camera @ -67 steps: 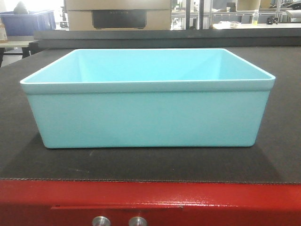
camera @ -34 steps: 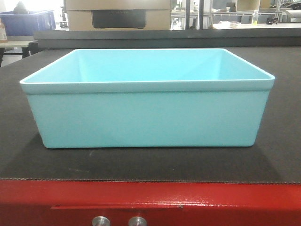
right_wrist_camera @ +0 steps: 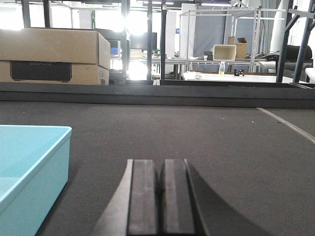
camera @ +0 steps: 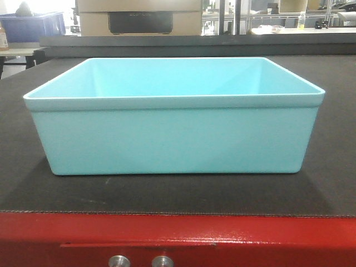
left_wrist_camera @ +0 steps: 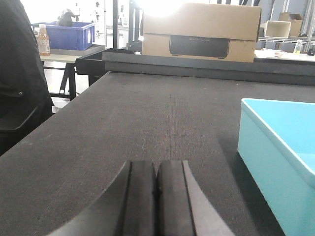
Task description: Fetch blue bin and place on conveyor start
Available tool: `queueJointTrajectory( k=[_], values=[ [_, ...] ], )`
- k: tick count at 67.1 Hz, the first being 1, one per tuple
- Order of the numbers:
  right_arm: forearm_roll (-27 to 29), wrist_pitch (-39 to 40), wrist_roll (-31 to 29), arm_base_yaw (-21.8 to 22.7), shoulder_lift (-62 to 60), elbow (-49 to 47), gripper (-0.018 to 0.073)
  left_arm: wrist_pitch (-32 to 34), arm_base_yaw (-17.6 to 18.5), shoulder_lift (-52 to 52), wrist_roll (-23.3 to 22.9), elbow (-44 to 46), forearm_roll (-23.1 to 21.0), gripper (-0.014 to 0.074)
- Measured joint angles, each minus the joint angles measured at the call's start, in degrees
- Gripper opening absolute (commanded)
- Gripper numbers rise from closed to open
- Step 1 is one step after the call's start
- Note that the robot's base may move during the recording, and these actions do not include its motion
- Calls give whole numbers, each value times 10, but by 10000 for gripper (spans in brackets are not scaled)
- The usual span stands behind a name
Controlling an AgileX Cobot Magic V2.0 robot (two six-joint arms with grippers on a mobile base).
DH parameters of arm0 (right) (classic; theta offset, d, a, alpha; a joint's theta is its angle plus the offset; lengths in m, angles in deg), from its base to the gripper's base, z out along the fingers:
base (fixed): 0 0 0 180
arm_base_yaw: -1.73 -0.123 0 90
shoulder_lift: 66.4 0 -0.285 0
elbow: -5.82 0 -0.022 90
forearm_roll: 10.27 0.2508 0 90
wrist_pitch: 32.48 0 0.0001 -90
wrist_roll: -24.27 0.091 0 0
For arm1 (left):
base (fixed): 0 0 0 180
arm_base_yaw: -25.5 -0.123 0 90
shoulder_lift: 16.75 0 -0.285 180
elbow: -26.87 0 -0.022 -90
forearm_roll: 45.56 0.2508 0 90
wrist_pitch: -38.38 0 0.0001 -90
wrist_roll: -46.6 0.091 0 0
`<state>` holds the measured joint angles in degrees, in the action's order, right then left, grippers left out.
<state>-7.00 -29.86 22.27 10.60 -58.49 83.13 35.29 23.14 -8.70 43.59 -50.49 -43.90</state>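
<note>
- Front view: the blue bin [camera: 175, 136] sits square on the conveyor start [camera: 178, 194], its long wall facing us, upright and empty inside. The black belt runs under it and out to both sides, with a strip of belt showing between the bin's base and the red front edge [camera: 178, 236]. Two silver bolts [camera: 140, 261] sit low on that red edge, just left of centre. Far back there's a cardboard box [camera: 140, 16] and, at the top left, a dark blue bin [camera: 33, 26]. No gripper shows in this view.
- Left wrist view: here's the left gripper [left_wrist_camera: 156, 189], low over the belt, its two black pads pressed flat together with nothing between them. The blue bin [left_wrist_camera: 278, 157] is off to its right, near but apart, only a corner and one wall in the picture. Beyond the belt stands the cardboard box [left_wrist_camera: 201, 32], and at the far left a dark blue bin [left_wrist_camera: 69, 35] with an orange bottle [left_wrist_camera: 44, 40] beside it.
- Right wrist view: the right gripper [right_wrist_camera: 161, 189] mirrors it, pads closed against each other, holding nothing, low over the black belt. The blue bin [right_wrist_camera: 29, 169] lies to its left, close but not touching. The cardboard box [right_wrist_camera: 54, 56] sits at the far end on the left, with metal racking [right_wrist_camera: 221, 39] behind.
</note>
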Motion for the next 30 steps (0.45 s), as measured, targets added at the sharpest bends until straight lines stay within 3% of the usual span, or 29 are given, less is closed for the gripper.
queueJointTrajectory(
  k=[30],
  values=[
    [-1, 0, -1, 0, 0, 0, -162, 0, 0, 0, 0, 0, 0, -111]
  ],
)
